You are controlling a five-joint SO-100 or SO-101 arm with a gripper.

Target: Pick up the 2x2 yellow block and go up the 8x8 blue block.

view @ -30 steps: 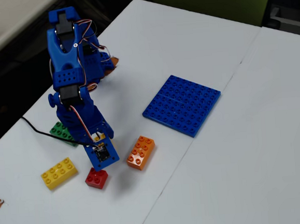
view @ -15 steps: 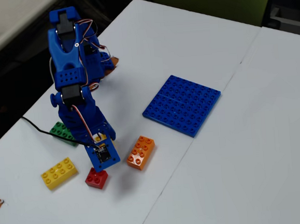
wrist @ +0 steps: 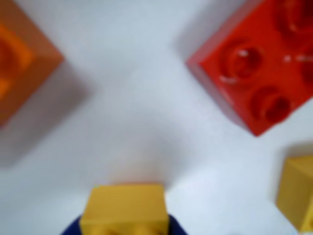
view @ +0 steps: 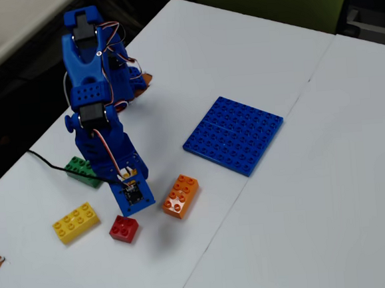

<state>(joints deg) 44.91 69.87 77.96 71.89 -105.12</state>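
Over white table [view: 306,228] | gripper [wrist: 124,225] clamps 2x2 yellow block [wrist: 124,205] | studded 8x8 blue block [view: 234,134] well apart

A: What colours sit on the white table [view: 306,228]?

B: In the fixed view, a blue studded baseplate [view: 234,134] on the right, an orange brick [view: 180,195] nearer, a red brick [view: 124,229] left of it, a long yellow brick [view: 75,222] farther left, and a green brick [view: 83,170].

A: And the arm [view: 100,111]?

B: Blue with black motors. In the wrist view a yellow block [wrist: 124,208] shows at the bottom edge against dark blue.
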